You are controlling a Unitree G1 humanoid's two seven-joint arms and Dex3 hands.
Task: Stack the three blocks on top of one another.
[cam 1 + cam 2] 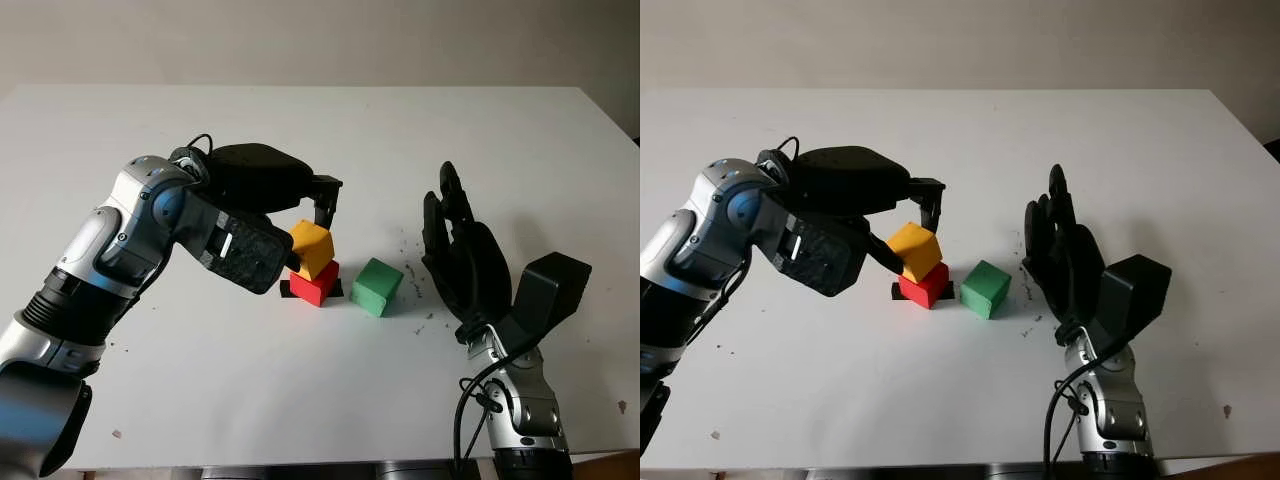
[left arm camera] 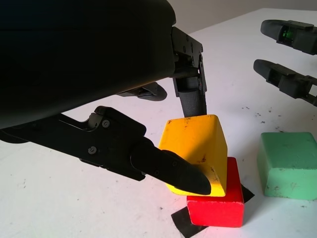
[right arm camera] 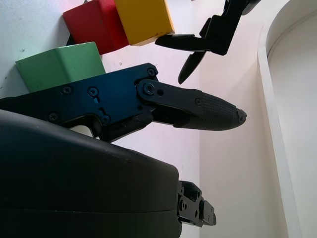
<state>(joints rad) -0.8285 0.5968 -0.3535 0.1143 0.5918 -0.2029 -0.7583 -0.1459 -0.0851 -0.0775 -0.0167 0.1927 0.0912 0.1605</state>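
Note:
My left hand (image 1: pixel 308 236) is shut on a yellow block (image 1: pixel 312 248), which sits tilted on top of a red block (image 1: pixel 315 283). The red block stands on a black tape mark (image 1: pixel 288 289) near the table's middle. In the left wrist view the fingers (image 2: pixel 171 166) pinch the yellow block (image 2: pixel 195 148) from front and back above the red block (image 2: pixel 218 203). A green block (image 1: pixel 377 286) lies on the table just right of the red one. My right hand (image 1: pixel 458 250) is open, raised upright to the right of the green block.
The white table (image 1: pixel 320 130) spreads wide behind and to the left of the blocks. Small dark specks dot the surface near the green block. The table's front edge (image 1: pixel 615 120) runs close by the right arm.

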